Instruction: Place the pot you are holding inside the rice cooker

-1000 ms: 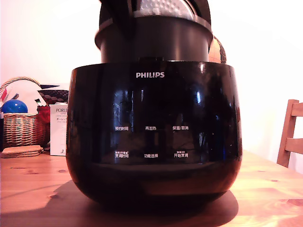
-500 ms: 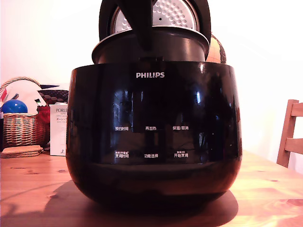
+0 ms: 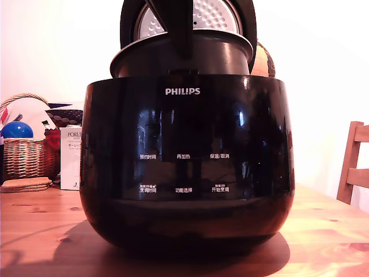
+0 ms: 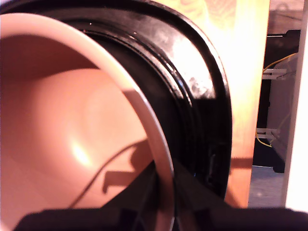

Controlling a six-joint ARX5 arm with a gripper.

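The glossy black PHILIPS rice cooker (image 3: 184,167) fills the exterior view, its lid (image 3: 214,16) hinged up behind with the white dimpled plate showing. The dark pot (image 3: 216,56) sits partly down in the cooker's opening, tilted, with its flared rim lower toward the exterior view's left. My gripper (image 3: 183,53) reaches down from above and is shut on the pot's near rim. In the wrist view the pot (image 4: 67,125) shows a smooth coppery inside. Its pale rim is pinched in my gripper (image 4: 164,179), and the cooker's black inner ring (image 4: 192,91) curves just beyond it.
On the wooden table (image 3: 40,231), at the exterior view's left, stand a wicker basket (image 3: 23,157) with a blue ball (image 3: 16,129), a white box (image 3: 70,158) and cork coasters (image 3: 26,184). A wooden chair (image 3: 354,164) stands at the right.
The pot has dropped lower into the cooker over the last second and now leans, exposing more of the lid's dimpled plate above it. My gripper came down with it.
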